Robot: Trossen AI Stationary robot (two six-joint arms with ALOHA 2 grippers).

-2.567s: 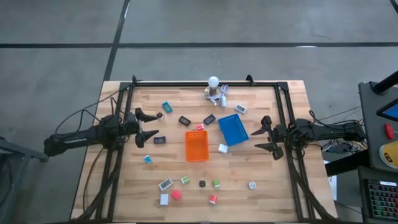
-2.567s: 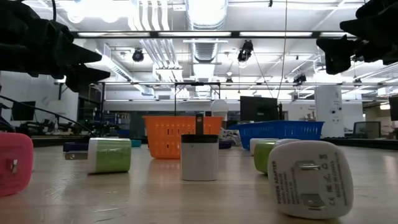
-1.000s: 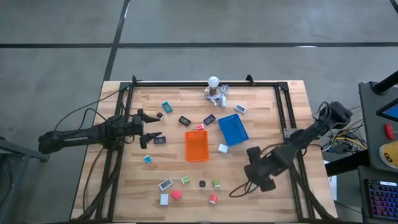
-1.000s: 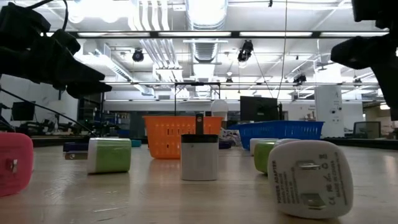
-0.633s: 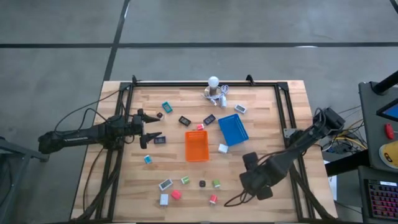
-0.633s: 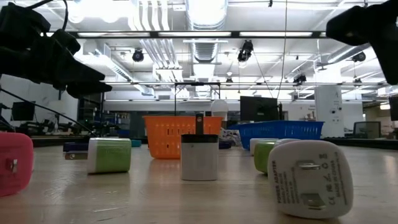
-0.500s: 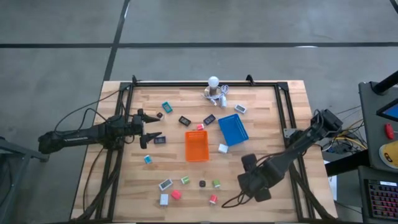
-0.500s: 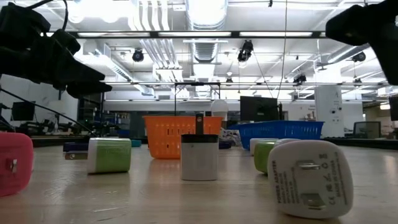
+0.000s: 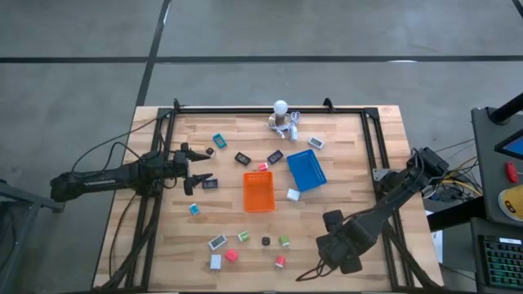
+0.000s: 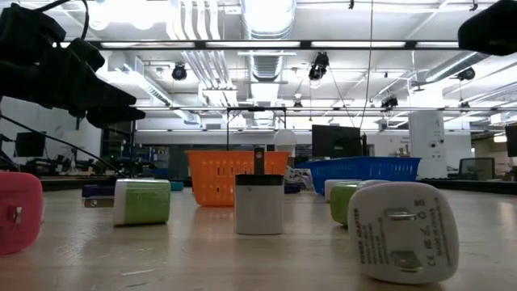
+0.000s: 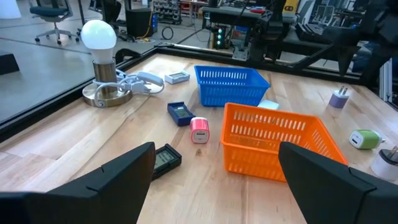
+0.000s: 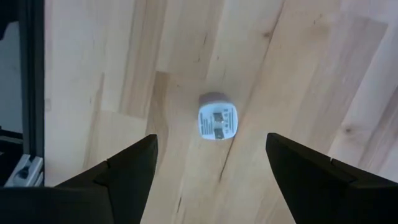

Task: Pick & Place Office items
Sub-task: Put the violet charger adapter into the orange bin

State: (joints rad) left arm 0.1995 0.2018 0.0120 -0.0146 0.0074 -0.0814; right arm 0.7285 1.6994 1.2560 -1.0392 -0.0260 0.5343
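Take the orange tray at the middle of the bench as your reference. The office items lie scattered around it: a black piece just left of the tray, a teal piece farther off on the lamp side, and green, red and pink pieces on the tray's near side.

Locate the right hand well to the near-right of the orange tray, above the bench. Its fingers stand wide apart and hold nothing. Directly below them a white plug adapter lies flat on the wood, prongs up.

Locate the left hand to the left of the orange tray, just beside the black piece. Its fingers are spread wide and empty. The blue tray sits just off the orange tray's far-right corner.
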